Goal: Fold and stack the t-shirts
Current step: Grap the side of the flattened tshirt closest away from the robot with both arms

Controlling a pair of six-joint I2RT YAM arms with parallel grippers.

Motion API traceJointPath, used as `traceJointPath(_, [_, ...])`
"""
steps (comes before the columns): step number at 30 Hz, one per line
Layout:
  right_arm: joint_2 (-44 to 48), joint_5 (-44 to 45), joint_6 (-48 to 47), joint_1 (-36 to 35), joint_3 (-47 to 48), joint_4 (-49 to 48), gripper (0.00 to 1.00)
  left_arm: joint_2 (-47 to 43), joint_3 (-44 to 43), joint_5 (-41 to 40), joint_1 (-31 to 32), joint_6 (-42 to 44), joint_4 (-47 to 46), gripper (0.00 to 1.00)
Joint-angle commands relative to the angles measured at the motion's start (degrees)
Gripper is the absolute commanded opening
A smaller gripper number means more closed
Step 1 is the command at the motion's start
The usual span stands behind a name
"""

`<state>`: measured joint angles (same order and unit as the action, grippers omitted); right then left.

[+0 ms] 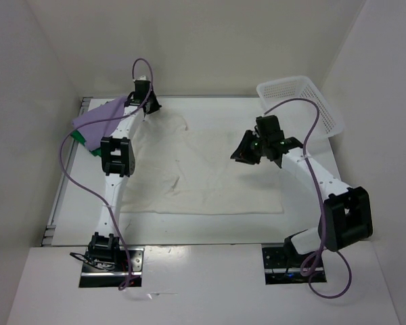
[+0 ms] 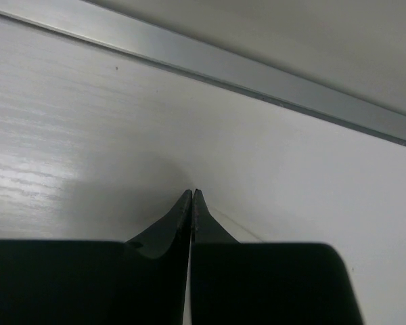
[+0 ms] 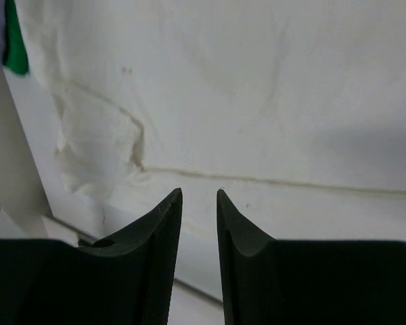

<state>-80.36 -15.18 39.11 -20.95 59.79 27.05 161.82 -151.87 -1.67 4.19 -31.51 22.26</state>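
Lying flat across the middle of the table (image 1: 308, 200): cream t-shirt (image 1: 210, 169). At the far left corner, lavender t-shirt (image 1: 98, 118) atop green t-shirt (image 1: 81, 138). At the cream shirt's far left corner, left gripper (image 1: 147, 105), jaws pressed together; cloth pinched or not, cannot tell. Above its right side, right gripper (image 3: 199, 193), narrow gap, empty.

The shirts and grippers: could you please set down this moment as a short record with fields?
cream shirt: spread out mid-table
purple shirt: far left, on top of the green shirt
basket: far right corner
left gripper: shut, by the cream shirt's far left corner
right gripper: open, empty, above the cream shirt
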Motion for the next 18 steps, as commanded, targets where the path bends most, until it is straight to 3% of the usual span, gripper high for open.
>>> traceJointPath(1, [-2.43,5.24,0.44,6.42,4.71,-3.66,0.33,-6.85,3.83,0.44,0.38,0.31,-1.60,0.00])
traceJointPath(8, [-15.25,17.46,2.37,15.23,11.13,-8.57,0.23,-17.05,16.51,3.95,0.91,-1.71,-6.79,0.00])
traceJointPath(13, [-25.01,27.65,0.80,17.16,16.48,-9.38,0.23,-21.28,23.02,5.80,0.91,-2.86,-9.96,0.00])
traceJointPath(18, [-30.99,33.19,-2.28,17.79,24.66,-7.71,0.32,-21.98,24.43,7.99,2.05,-2.86,-10.48,0.00])
